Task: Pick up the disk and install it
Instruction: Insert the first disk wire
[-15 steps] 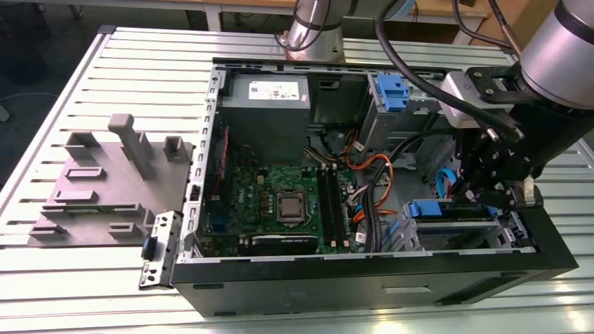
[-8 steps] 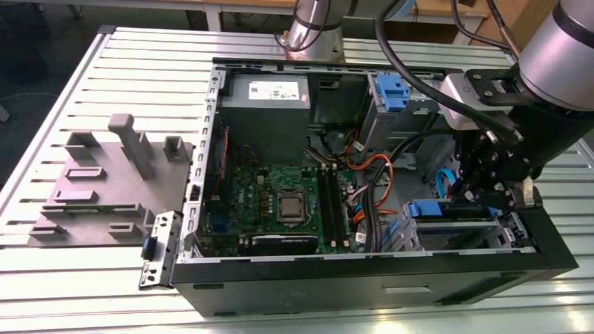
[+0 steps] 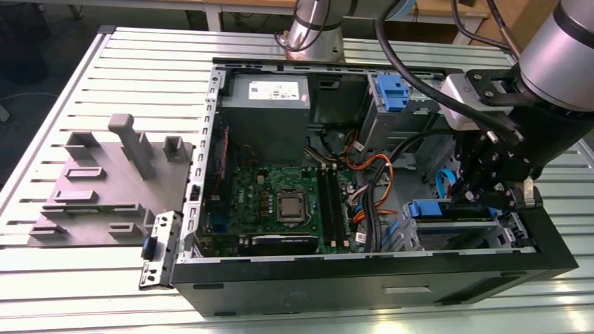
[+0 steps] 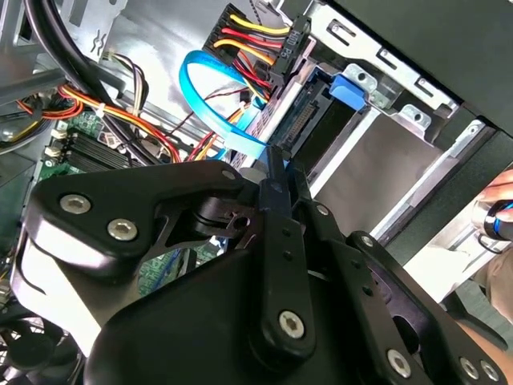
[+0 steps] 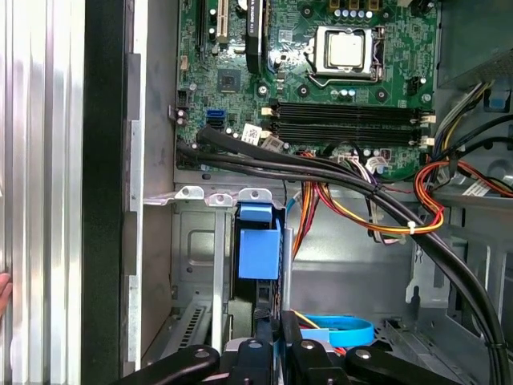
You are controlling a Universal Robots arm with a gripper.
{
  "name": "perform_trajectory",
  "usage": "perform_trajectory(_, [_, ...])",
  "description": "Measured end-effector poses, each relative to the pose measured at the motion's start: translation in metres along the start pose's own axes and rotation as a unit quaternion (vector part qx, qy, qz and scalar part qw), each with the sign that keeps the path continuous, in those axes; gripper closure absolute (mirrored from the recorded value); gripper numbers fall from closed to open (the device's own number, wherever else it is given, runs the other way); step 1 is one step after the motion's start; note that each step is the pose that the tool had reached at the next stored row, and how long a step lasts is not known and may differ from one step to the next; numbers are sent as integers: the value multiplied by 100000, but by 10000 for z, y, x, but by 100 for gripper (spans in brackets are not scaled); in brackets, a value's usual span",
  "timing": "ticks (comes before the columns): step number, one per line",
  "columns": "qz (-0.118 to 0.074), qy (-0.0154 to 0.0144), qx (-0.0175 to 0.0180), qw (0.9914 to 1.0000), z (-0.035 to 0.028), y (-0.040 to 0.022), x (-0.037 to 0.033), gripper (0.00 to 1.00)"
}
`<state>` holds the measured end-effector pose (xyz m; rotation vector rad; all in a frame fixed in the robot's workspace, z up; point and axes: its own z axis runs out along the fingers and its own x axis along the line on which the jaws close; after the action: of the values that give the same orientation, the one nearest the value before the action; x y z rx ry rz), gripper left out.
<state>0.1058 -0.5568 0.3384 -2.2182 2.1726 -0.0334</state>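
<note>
The disk lies in the drive cage at the open computer case's front corner, on the exterior view's right. Its blue side rail faces up. My gripper reaches down into the case right beside the disk's end. In the second wrist view the black fingers stand close together at the disk's connector end, with a sliver of blue between them. In the first wrist view the disk shows edge-on with its blue tab, just beyond my gripper. The gripper looks shut on the disk's end.
Bundled power cables and a blue data cable run close to the cage. The motherboard and grey power-supply box fill the case's other side. A grey fixture sits on the slatted table. A person's hand is beside the case.
</note>
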Motion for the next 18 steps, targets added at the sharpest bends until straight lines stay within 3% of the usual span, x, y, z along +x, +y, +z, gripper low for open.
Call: perform_trajectory(18, [-10, -15, 5, 100000, 22, 1, 0, 84])
